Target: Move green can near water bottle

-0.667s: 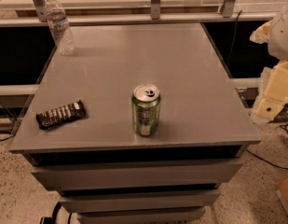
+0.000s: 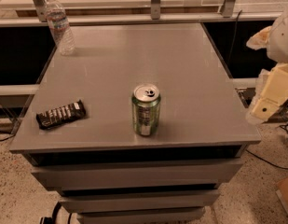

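While the gripper (image 2: 267, 101) hangs beside the table (image 2: 181, 69) at 3 o'clock, grip state open, green can (image 2: 146, 110) stands upright near 6 o'clock, water bottle (image 2: 59, 26) well apart at 11

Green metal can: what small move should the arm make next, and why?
Probably swing the end effector, now beside the right edge of the grey table, leftward toward the green metal drink can. The can stands upright and untouched near the front edge, far from the clear plastic water bottle at the far left corner.
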You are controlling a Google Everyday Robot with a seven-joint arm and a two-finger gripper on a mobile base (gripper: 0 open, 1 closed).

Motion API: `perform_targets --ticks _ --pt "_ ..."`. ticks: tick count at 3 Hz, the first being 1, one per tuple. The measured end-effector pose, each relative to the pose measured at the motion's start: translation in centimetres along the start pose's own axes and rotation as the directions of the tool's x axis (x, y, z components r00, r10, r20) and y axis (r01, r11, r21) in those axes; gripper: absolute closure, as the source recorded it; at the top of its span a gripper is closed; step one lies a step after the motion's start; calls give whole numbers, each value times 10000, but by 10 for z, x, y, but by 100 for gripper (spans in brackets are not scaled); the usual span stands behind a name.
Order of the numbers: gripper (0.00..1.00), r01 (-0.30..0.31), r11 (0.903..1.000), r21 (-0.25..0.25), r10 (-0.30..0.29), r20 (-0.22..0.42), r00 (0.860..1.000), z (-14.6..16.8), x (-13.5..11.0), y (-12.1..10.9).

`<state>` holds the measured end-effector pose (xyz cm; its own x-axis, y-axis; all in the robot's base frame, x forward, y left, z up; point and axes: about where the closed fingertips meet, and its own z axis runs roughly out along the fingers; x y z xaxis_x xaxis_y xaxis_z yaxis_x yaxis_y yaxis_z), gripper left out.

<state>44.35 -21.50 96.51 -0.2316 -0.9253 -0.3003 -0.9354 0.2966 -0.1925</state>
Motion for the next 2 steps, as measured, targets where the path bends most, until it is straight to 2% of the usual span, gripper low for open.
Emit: perform_targets --ticks 1,2 --pt "0 -500 9931 -1060 670 1634 9843 33 -1 0" --pt "0 -515 9837 -1726 1088 3412 9337 56 -18 12"
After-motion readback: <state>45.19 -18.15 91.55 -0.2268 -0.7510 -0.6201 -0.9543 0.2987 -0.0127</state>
